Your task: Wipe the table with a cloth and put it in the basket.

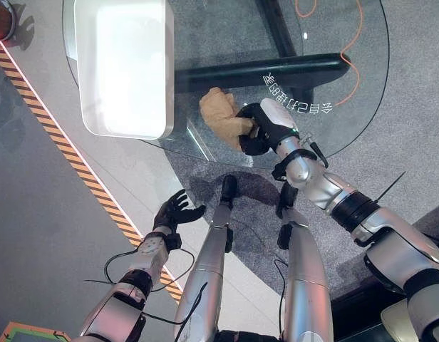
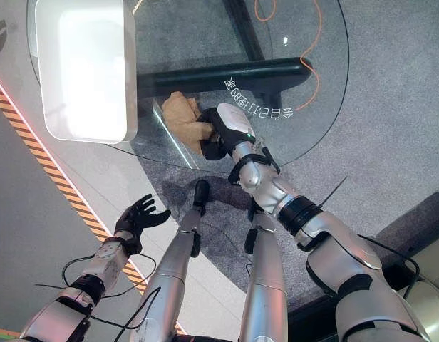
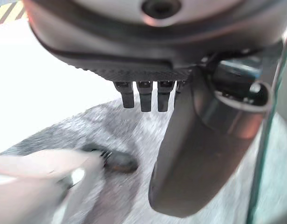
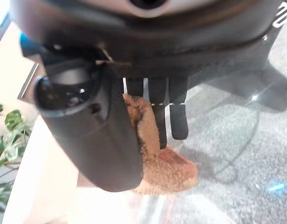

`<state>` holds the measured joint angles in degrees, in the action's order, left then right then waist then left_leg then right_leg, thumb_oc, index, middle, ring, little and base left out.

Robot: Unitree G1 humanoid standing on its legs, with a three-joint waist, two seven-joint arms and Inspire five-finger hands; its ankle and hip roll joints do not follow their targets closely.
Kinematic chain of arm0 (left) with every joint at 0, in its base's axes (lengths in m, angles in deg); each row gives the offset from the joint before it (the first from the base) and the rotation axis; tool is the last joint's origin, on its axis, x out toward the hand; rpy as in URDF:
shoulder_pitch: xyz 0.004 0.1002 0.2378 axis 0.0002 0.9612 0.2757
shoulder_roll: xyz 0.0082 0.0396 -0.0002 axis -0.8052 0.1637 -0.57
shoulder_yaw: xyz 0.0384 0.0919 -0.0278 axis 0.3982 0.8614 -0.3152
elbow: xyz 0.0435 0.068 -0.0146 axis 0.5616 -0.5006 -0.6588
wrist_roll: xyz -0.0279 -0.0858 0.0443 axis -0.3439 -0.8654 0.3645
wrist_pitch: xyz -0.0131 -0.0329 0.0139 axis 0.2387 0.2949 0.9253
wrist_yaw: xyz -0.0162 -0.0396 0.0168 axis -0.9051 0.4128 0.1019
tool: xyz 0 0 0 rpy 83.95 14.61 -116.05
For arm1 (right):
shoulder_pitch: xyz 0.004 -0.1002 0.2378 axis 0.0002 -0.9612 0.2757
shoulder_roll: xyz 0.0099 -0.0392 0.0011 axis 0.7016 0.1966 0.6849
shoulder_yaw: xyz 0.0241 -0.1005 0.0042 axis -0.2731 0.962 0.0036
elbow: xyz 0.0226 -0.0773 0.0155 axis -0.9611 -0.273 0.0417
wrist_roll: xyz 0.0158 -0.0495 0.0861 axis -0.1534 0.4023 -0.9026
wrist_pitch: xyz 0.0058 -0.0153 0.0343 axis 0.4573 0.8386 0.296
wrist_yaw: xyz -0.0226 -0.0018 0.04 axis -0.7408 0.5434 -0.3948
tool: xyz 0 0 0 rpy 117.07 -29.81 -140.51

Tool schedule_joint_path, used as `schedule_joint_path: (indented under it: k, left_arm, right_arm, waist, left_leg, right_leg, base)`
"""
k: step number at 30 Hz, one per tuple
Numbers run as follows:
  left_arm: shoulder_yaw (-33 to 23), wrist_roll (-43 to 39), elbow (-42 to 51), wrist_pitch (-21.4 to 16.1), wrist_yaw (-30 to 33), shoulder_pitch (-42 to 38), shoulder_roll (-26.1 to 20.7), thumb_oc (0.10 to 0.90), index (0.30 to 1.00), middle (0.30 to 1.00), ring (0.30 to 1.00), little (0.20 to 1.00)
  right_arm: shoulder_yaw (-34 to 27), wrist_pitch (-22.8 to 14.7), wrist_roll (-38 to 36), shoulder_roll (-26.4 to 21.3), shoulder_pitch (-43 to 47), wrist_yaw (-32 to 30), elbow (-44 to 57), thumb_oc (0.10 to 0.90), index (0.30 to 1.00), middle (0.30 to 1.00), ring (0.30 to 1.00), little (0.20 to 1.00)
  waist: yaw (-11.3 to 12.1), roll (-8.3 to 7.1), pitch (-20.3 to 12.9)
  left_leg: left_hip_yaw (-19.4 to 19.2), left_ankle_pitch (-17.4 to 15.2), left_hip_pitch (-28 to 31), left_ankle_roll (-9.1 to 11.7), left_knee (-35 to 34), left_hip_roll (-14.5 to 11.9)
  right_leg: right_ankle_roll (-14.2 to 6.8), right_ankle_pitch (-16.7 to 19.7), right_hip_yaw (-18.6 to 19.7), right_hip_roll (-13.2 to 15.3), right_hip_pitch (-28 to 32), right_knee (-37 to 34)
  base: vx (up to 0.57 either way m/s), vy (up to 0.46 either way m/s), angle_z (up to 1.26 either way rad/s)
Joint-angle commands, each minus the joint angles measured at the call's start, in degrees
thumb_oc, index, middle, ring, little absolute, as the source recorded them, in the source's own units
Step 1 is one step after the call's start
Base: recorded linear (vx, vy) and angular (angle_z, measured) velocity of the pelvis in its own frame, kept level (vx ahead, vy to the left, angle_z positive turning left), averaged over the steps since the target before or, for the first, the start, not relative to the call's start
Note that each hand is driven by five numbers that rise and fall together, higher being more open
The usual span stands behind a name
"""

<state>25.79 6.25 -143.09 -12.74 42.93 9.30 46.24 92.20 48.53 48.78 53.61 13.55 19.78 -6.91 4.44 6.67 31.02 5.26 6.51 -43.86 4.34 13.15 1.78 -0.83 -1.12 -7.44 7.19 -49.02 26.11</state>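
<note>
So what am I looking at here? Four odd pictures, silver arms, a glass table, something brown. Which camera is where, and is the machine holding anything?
It is a humanoid robot looking down at its own work. The two wide pictures come from a pair of cameras on its head, set side by side, so they show the same scene. The two close pictures come from cameras on its wrists, looking along each dark hand.

In front of it stands a round glass table. On the table sits a white basket.

The right hand reaches over the table's near edge, with its thumb and fingers holding a brown cloth above the glass. The left hand hangs beside the table, about level with its top, fingers spread and holding nothing.
</note>
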Motion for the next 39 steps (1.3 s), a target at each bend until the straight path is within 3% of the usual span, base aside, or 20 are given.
schedule_joint_path:
  k: [1,7,11,13,20,24,25,27,30,36,39]
  left_arm:
    - [-5.6,-6.5,-1.4,-5.0,7.6,0.9,-0.7,0.800,0.900,0.900,0.900,0.900]
    - [-13.0,-10.4,-1.1,-8.3,14.2,0.1,-3.5,0.800,0.900,0.900,0.900,0.900]
    - [-18.1,-11.4,0.4,-13.0,19.5,-1.8,-6.8,0.800,0.900,0.900,0.900,0.900]
    - [-18.6,-10.9,1.4,-13.6,21.0,-2.4,-7.5,0.800,0.900,0.900,0.900,0.900]
    - [-21.1,-10.2,6.3,-21.6,25.7,-5.6,-10.4,0.800,0.900,0.900,0.900,0.900]
    - [-21.8,-10.2,8.3,-23.7,26.7,-6.4,-11.2,0.800,0.900,0.900,0.900,0.900]
    - [-22.1,-10.0,9.6,-25.9,28.2,-7.2,-12.1,0.800,0.900,0.900,0.900,0.900]
    - [-22.1,-9.4,10.3,-26.4,29.0,-7.3,-12.1,0.800,0.900,0.900,0.900,0.900]
    - [-23.1,-5.8,16.6,-30.0,31.0,-8.3,-12.2,0.800,0.900,0.900,0.900,0.900]
    - [-22.7,0.0,24.4,-31.0,31.2,-8.0,-11.1,0.800,0.900,0.900,0.900,0.900]
    - [-20.6,4.2,32.5,-29.4,26.6,-8.7,-8.1,0.800,0.900,0.900,0.900,0.900]
  right_arm:
    - [-6.0,-4.9,-2.6,2.8,3.7,-7.7,2.6,0.100,0.300,0.300,0.300,0.200]
    - [-9.6,-5.6,-7.1,2.3,2.8,-11.8,2.0,0.100,0.300,0.300,0.300,0.200]
    - [-12.2,-6.4,-8.9,1.1,0.3,-13.7,4.9,0.100,0.300,0.300,0.300,0.200]
    - [-12.6,-6.5,-9.1,0.8,-0.3,-14.2,5.8,0.100,0.300,0.300,0.300,0.200]
    - [-16.1,-8.5,-8.3,-0.2,-3.9,-15.8,9.2,0.100,0.300,0.300,0.300,0.200]
    - [-17.0,-9.4,-8.4,-0.8,-5.1,-16.5,10.2,0.100,0.300,0.300,0.300,0.200]
    - [-18.0,-10.6,-8.4,-1.1,-6.4,-17.3,11.3,0.100,0.300,0.300,0.300,0.200]
    - [-18.5,-10.8,-8.2,-1.1,-6.9,-17.3,11.6,0.100,0.300,0.300,0.300,0.200]
    - [-21.6,-12.9,-7.6,-1.0,-8.8,-17.0,14.4,0.100,0.300,0.300,0.300,0.200]
    - [-24.2,-13.5,-6.0,-0.2,-10.8,-16.2,18.3,0.100,0.300,0.300,0.300,0.200]
    - [-26.4,-14.5,-4.0,1.3,-12.1,-15.7,22.3,0.100,0.300,0.300,0.300,0.200]
  waist:
    - [1.2,0.71,-1.2]
    - [1.4,0.30,-1.2]
    - [0.5,-0.32,-1.2]
    - [0.4,-0.53,-1.2]
    - [-0.7,-1.51,-1.2]
    - [-1.1,-1.77,-1.2]
    - [-1.5,-1.87,-1.2]
    - [-1.5,-1.93,-1.2]
    - [-2.0,-2.08,-1.2]
    - [-2.0,-2.20,-1.2]
    - [-2.1,-2.42,-1.2]
  left_leg:
    - [-6.4,-3.4,0.4,-3.0,2.8,2.6]
    - [-6.0,-3.5,0.3,-3.0,3.3,2.2]
    - [-6.0,-3.5,-0.2,-2.9,3.8,1.6]
    - [-6.0,-3.5,-0.2,-2.9,3.7,1.5]
    - [-5.8,-3.7,-0.5,-2.8,3.5,1.2]
    - [-5.8,-3.8,-0.5,-2.8,3.4,1.2]
    - [-5.9,-3.9,-0.2,-2.7,3.1,1.2]
    - [-5.9,-3.9,-0.1,-2.7,3.1,1.2]
    - [-6.0,-4.2,0.1,-2.6,3.1,1.4]
    - [-5.9,-4.5,0.1,-2.7,3.1,1.5]
    - [-5.8,-4.5,-0.1,-2.9,2.8,1.6]
  right_leg:
    - [-0.3,-1.5,-3.1,-2.7,1.0,-2.1]
    - [0.1,-2.3,-2.8,-2.8,0.8,-1.0]
    - [0.5,-2.8,-1.9,-3.3,0.3,-0.2]
    - [0.5,-2.8,-1.9,-3.3,0.4,-0.4]
    - [0.4,-2.9,-1.3,-4.1,0.4,-0.7]
    - [0.5,-3.0,-1.1,-4.2,0.5,-0.9]
    - [0.4,-3.0,-0.9,-4.4,0.7,-1.1]
    - [0.4,-3.0,-0.9,-4.4,0.9,-1.2]
    - [0.3,-3.2,-0.6,-4.5,1.2,-1.5]
    - [0.1,-3.1,-0.3,-4.6,1.5,-1.9]
    - [-0.2,-2.8,-0.1,-4.9,1.5,-2.3]
  base:
    - [0.00,0.000,0.00]
    - [0.00,0.000,0.00]
    - [0.00,0.019,-0.01]
    - [-0.02,-0.009,-0.04]
    - [-0.02,-0.014,-0.03]
    - [-0.02,0.001,-0.03]
    - [-0.02,-0.003,-0.05]
    - [-0.02,-0.012,-0.04]
    - [0.00,0.000,0.00]
    - [0.00,0.000,0.00]
    - [0.00,-0.012,-0.01]
